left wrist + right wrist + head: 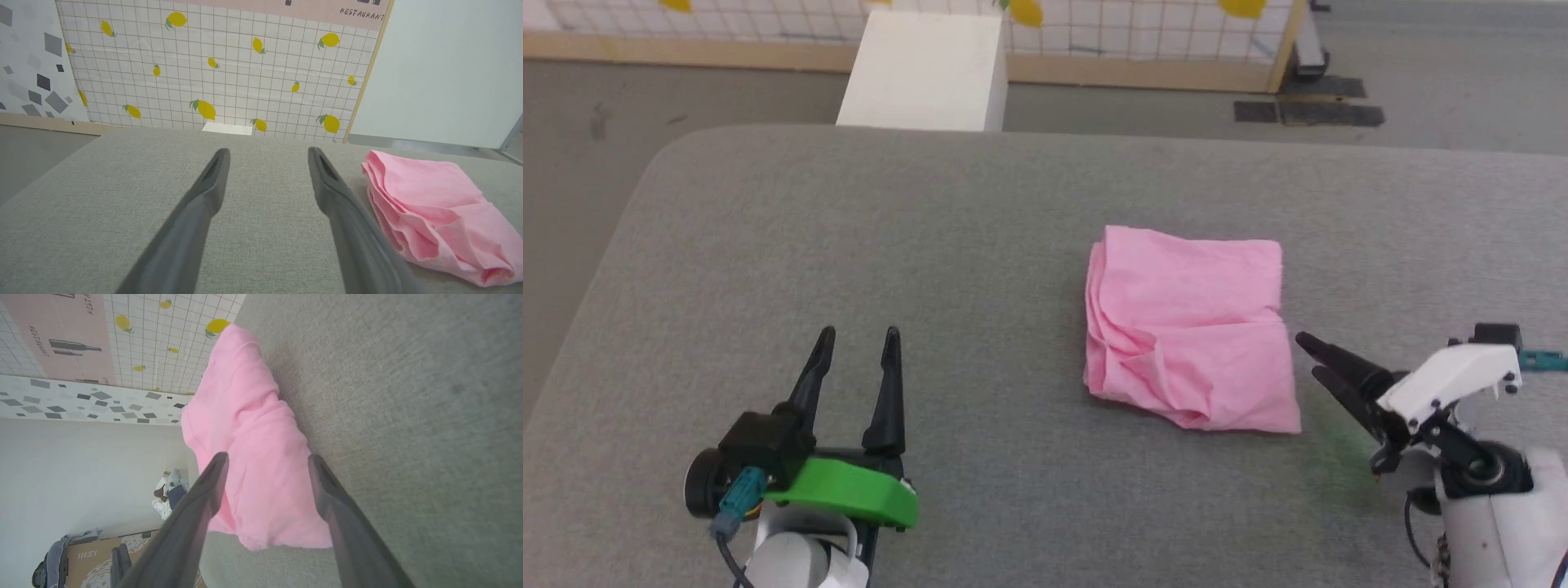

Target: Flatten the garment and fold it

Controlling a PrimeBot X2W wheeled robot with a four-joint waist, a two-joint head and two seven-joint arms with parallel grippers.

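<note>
The pink garment [1188,327] lies folded into a rough rectangle on the grey table [931,245], with wrinkled layered edges along its left side. My left gripper [858,336] rests at the lower left, open and empty, well to the left of the cloth. In the left wrist view the garment [433,204] lies to the right of the spread fingers [212,179]. My right gripper [1311,358] stands open just off the cloth's right edge, pointing at it and holding nothing. The right wrist view shows the garment [253,457] straight ahead between the open fingers [322,486].
A white box [927,69] stands beyond the table's far edge. A lemon-patterned panel [224,69] rises behind it. The table's left edge curves away near my left arm. In the right wrist view a cardboard box [90,555] and a clothes pile [169,494] sit on the floor.
</note>
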